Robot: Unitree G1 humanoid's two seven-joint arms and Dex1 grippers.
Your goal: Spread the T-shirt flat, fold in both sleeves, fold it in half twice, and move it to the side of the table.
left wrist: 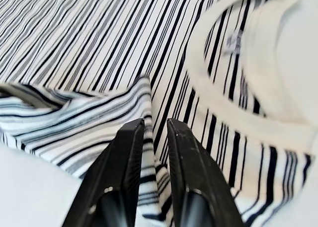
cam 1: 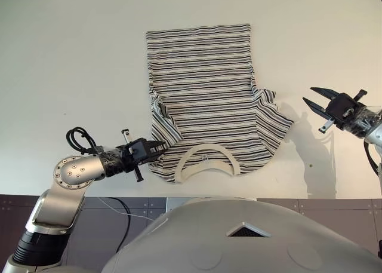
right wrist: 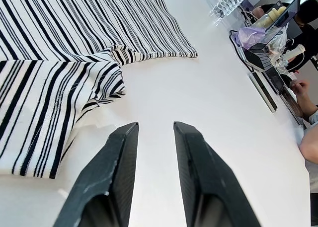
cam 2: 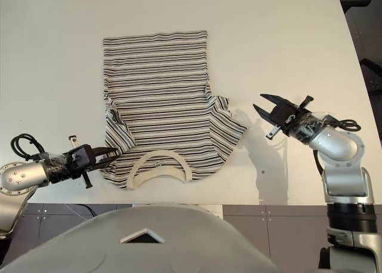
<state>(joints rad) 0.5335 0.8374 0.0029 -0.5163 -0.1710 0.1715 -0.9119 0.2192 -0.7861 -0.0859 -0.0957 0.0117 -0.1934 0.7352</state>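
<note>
1. Left eye view: the T-shirt (cam 1: 203,88) sits mid-frame on the white table (cam 1: 71,58), hem toward the top and collar (cam 1: 181,168) at the bottom, close to the table's near edge. There's lots of bare tabletop in the upper left and upper right of the frame. In the right eye view the table's side edge runs down the far right of the frame.
2. Count: one shirt, two sleeves, two grippers with two fingers each.
3. The left sleeve (cam 1: 161,114) is bunched inward over the shirt's body. The right sleeve (cam 1: 271,120) flares out toward the right of the frame, a bit rumpled.
4. The left gripper (cam 1: 158,149) is at the shirt's lower-left corner. Its black fingers (left wrist: 129,157) are partly open above the striped cloth at the shirt's edge, so it's not gripping the T-shirt.
5. The right gripper (cam 1: 308,94) hangs at mid-right of the frame over bare table, near the right sleeve but not touching it. Its fingers (right wrist: 112,172) are spread apart with nothing between them.
6. Materials: the shirt is soft knit with thin black, grey and white stripes, and the collar is a plain cream ribbed band. The tabletop is smooth and matte. The gripper fingers are hard, tapered and black.
</note>
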